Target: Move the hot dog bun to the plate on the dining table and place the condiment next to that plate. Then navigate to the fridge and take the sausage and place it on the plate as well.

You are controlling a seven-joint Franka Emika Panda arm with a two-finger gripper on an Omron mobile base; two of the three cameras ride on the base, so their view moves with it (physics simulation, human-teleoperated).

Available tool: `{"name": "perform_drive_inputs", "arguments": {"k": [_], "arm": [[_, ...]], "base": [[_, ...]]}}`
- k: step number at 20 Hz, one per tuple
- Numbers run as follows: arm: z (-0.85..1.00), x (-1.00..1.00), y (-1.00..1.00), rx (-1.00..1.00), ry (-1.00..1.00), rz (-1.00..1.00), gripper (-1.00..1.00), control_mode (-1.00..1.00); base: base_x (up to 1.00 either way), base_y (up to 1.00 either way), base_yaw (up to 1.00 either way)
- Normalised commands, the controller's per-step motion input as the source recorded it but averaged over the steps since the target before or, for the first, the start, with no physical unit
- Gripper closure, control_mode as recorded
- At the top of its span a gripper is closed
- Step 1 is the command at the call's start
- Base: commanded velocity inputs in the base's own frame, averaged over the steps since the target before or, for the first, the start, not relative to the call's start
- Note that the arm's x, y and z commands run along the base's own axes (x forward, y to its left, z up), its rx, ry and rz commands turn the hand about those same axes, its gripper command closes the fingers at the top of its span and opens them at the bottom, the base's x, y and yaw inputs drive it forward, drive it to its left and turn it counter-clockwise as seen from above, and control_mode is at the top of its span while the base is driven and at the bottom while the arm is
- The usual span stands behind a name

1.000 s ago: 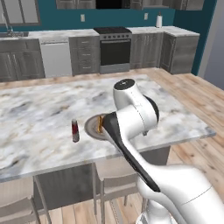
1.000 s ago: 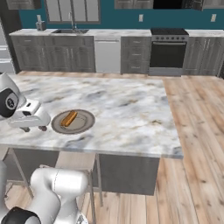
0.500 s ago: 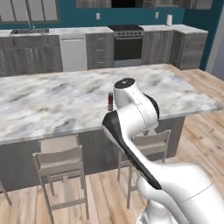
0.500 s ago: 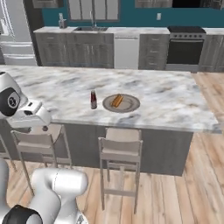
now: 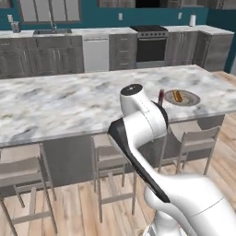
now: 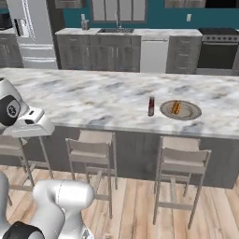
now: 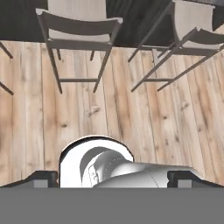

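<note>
A long dining table (image 6: 93,100) with a white-grey marble top veined in tan stretched across the room in front of me, its dark base below. Wooden stools (image 6: 95,154) stood tucked along its near edge on a pale plank floor (image 7: 109,113). Behind it ran grey cabinets under marble counters, with a white dishwasher (image 5: 96,53), a dark oven (image 5: 151,48) and a sink below a teal wall. In the right base view a silver-grey fridge (image 6: 32,35) stood at the far left, doors closed.

Near the table's right end sat the round grey-tan plate (image 6: 181,110), with the hot dog bun (image 6: 176,107) lying on it. The slim red condiment bottle (image 6: 151,106) stood upright just beside the plate, on the side toward the fridge.

My gripper (image 7: 113,177) pointed down at the floor and the stools, off the table entirely. My two dark fingertips (image 7: 41,178) stood wide apart with nothing between them.

Compared with a second earlier, the whole scene had slid: the base had backed away and shifted sideways, so the plate, bun and bottle that had been close under my arm now sat well off to the right, and the fridge had come into sight.
</note>
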Motion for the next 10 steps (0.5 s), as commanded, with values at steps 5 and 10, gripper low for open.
{"name": "perform_drive_inputs", "arguments": {"k": [5, 10], "arm": [[0.00, 0.00, 0.00, 0.00, 0.00, 0.00, -1.00, 1.00], [0.00, 0.00, 0.00, 0.00, 0.00, 0.00, -1.00, 1.00]], "base": [[0.00, 1.00, 0.00], [0.00, 1.00, 0.00]]}}
